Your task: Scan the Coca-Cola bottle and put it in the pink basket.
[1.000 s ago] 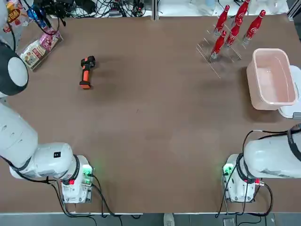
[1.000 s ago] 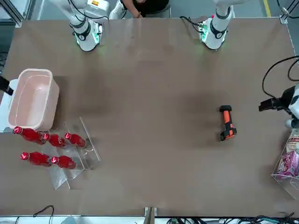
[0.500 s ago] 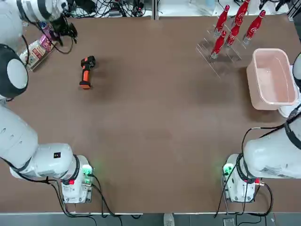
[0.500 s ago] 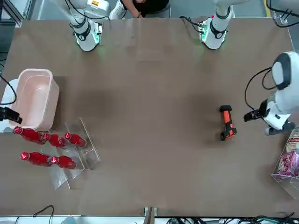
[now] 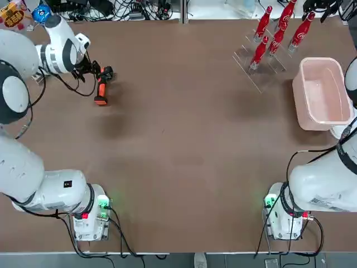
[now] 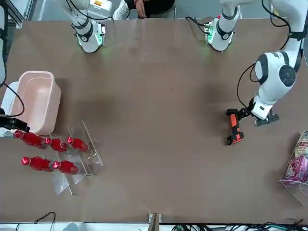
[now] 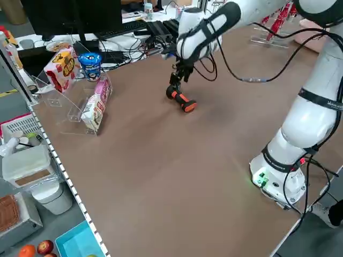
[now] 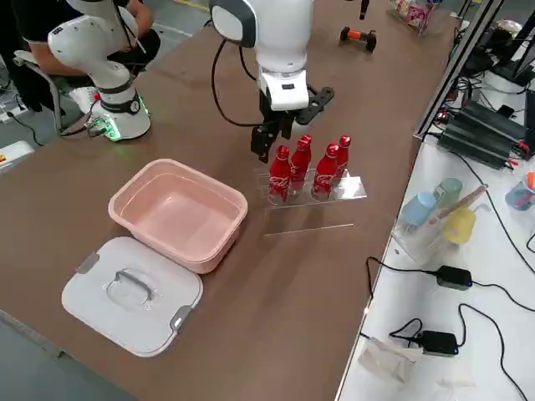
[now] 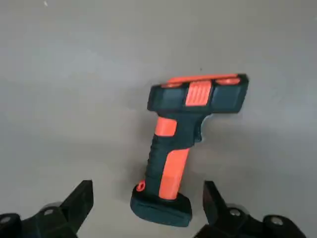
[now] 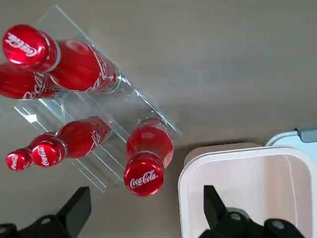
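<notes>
None of the task looks done: all five Coca-Cola bottles (image 10: 149,153) stand in the clear rack (image 8: 343,190) beside the pink basket (image 5: 322,95), which holds nothing. The left gripper (image 9: 147,196), jaws wide and empty, is at the scanner (image 9: 173,144) on the counter (image 5: 184,167); the right gripper (image 10: 151,201), also wide and empty, is near the bottles. Gripping, scanning and basketing one remain.

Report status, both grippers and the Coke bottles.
Left gripper open, above the scanner. Right gripper open, near the rack. Coca-Cola bottles racked, none gripped. Pink basket uncovered, nothing blocking it.
</notes>
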